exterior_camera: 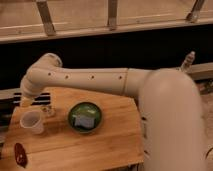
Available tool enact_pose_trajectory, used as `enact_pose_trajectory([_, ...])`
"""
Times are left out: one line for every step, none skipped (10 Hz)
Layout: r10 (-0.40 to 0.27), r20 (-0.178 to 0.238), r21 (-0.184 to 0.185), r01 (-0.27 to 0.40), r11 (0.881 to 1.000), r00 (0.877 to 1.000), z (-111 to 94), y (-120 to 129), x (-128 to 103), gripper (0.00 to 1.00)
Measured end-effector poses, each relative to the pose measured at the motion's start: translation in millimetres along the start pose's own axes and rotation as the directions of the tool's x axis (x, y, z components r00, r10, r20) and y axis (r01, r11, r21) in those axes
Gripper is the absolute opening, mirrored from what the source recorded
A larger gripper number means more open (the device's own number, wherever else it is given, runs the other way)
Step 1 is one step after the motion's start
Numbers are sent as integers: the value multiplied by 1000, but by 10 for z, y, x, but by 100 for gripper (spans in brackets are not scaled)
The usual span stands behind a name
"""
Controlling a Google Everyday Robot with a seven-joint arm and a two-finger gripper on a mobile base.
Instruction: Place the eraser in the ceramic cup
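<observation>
Gripper (26, 103) far left over cup (31, 121), open or closed can't tell; small pale object (42, 98) just beyond, likely light, stiff, best pinched across its width.

Gripper (26, 103) mostly hidden behind arm elbow (37, 80), at 12 o'clock from cup (31, 121). Eraser not discernible. Red object (20, 154) blurred near bottom edge.

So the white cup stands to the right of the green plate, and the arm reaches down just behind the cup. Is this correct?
Not quite. In the camera view the cup stands to the left of the green plate, not to the right. The rest holds: the arm reaches down just behind the cup, with the gripper well above the cup's rim.
</observation>
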Motion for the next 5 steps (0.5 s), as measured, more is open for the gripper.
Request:
enact_pose_trajectory([6, 30, -4, -6, 1000, 1000, 88, -32, -67, 0])
enact_pose_trajectory([23, 63, -9, -22, 1000, 998, 177, -36, -131, 0])
enact_pose_trajectory([41, 96, -15, -40, 999, 995, 251, 3, -210, 0])
enact_pose_trajectory([59, 117, -19, -57, 998, 991, 302, 58, -272, 0])
enact_pose_trajectory([81, 138, -24, -78, 997, 987, 346, 119, -320, 0])
